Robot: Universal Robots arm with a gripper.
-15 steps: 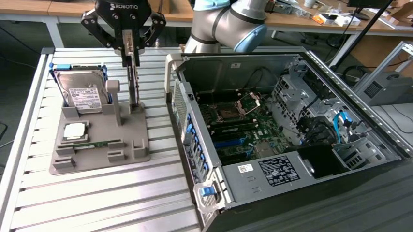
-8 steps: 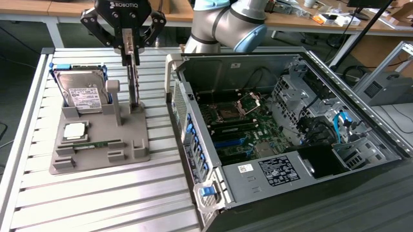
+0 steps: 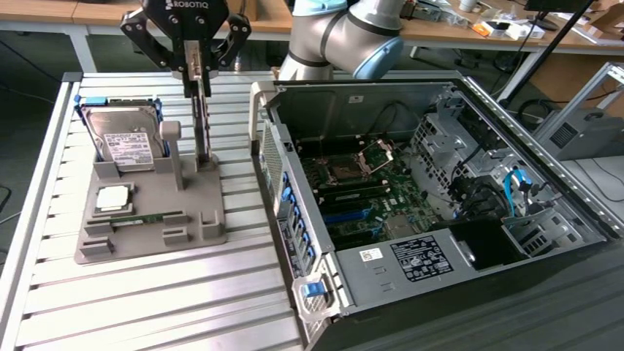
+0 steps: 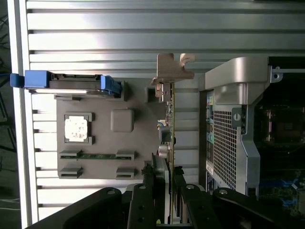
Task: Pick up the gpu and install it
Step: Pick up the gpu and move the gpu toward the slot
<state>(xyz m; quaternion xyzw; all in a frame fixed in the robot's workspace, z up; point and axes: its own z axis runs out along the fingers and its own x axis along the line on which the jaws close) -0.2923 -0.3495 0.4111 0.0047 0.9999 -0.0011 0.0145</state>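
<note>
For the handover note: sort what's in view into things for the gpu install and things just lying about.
Job in hand: gpu, standing on edge in the grey holder; gripper closed on it; open computer case.
Lying about: hard drive, processor, memory stick, all on the holder.

The arm (image 3: 341,36) bends at a joint, wrist pointing straight down. Its pincer (image 3: 197,73) hangs vertical, fingers (image 4: 148,183) nipped onto the gpu (image 4: 167,129).
</note>
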